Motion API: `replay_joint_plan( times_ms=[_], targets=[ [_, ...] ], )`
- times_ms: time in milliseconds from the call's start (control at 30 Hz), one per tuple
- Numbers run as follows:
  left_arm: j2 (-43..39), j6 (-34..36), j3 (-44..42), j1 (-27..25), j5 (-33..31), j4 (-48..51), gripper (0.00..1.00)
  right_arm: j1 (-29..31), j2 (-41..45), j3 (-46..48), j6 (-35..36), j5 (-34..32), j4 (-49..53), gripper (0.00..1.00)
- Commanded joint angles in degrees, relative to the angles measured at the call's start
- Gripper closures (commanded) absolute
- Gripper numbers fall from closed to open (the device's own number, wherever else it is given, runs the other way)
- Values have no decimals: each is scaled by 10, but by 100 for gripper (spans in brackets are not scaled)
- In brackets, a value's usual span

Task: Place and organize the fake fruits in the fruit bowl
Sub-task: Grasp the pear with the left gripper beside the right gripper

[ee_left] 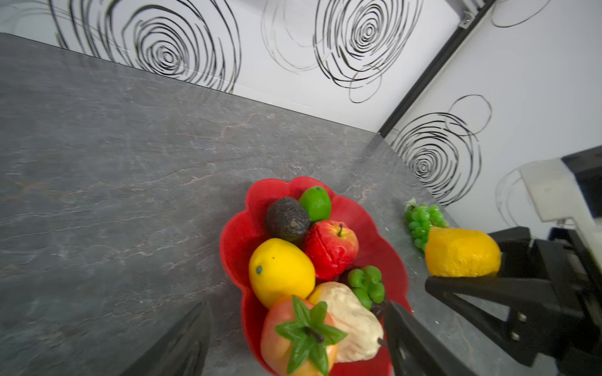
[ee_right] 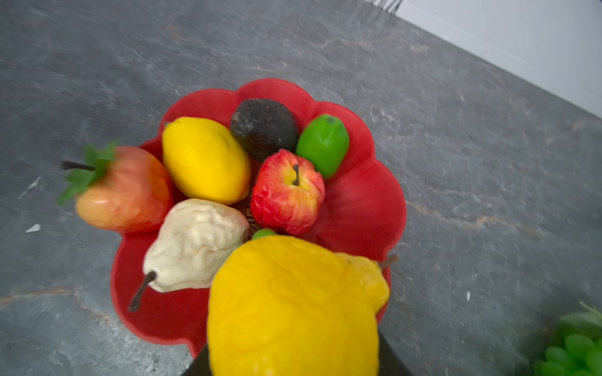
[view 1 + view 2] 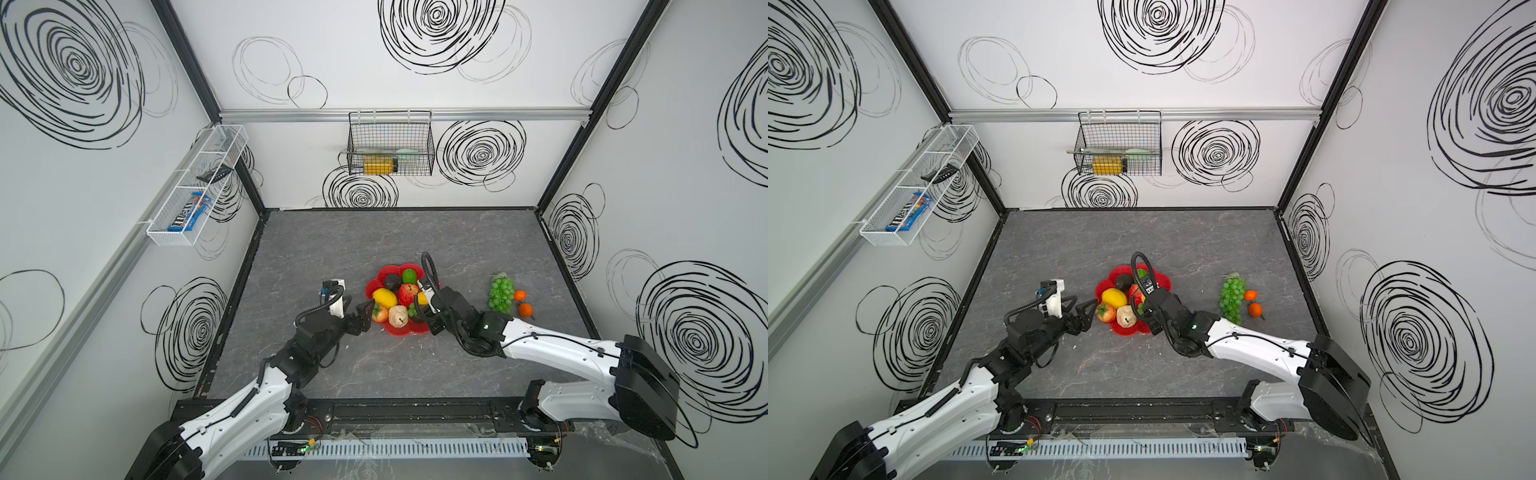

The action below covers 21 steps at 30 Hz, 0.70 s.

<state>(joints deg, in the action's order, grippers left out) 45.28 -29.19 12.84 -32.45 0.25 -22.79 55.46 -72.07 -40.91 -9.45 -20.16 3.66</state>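
Note:
The red fruit bowl (image 3: pixel 405 331) (image 1: pixel 237 234) (image 2: pixel 358 201) holds a lemon (image 3: pixel 384 297), avocado (image 3: pixel 392 281), lime (image 3: pixel 409 275), apple (image 3: pixel 408 293), strawberry (image 3: pixel 380 312) (image 1: pixel 299 335), pear (image 3: pixel 398 316) and mangosteen (image 1: pixel 366 283). My right gripper (image 3: pixel 424 301) (image 1: pixel 472 257) is shut on a yellow pear (image 1: pixel 461 252) (image 2: pixel 293 309), held above the bowl's right side. At the bowl's left rim my left gripper (image 3: pixel 357 307) (image 1: pixel 298 306) stands open, its fingers apart on either side of the strawberry. Green grapes (image 3: pixel 500 293) and two oranges (image 3: pixel 520 295) lie on the table to the right.
A black wire basket (image 3: pixel 390 145) with a yellow bottle hangs on the back wall. A long white mesh tray (image 3: pixel 195 187) is fixed to the left wall. Walls close in the grey table (image 3: pixel 332 249) on three sides.

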Motion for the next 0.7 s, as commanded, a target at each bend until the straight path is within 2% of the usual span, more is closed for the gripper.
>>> replay_joint_plan(
  times_ms=[0,200,400,667],
  targets=[
    [24,-30,9,3,101,-81,14,12,33,27,59,40,-90,63],
    [45,-82,27,1,183,-104,15,22,61,90,145,75,-215,62],
    [33,-115,45,1,215,-104,15,33,58,121,213,81,-277,63],
    [50,-125,65,-12,251,-102,16,43,28,128,235,80,-317,62]
  ],
)
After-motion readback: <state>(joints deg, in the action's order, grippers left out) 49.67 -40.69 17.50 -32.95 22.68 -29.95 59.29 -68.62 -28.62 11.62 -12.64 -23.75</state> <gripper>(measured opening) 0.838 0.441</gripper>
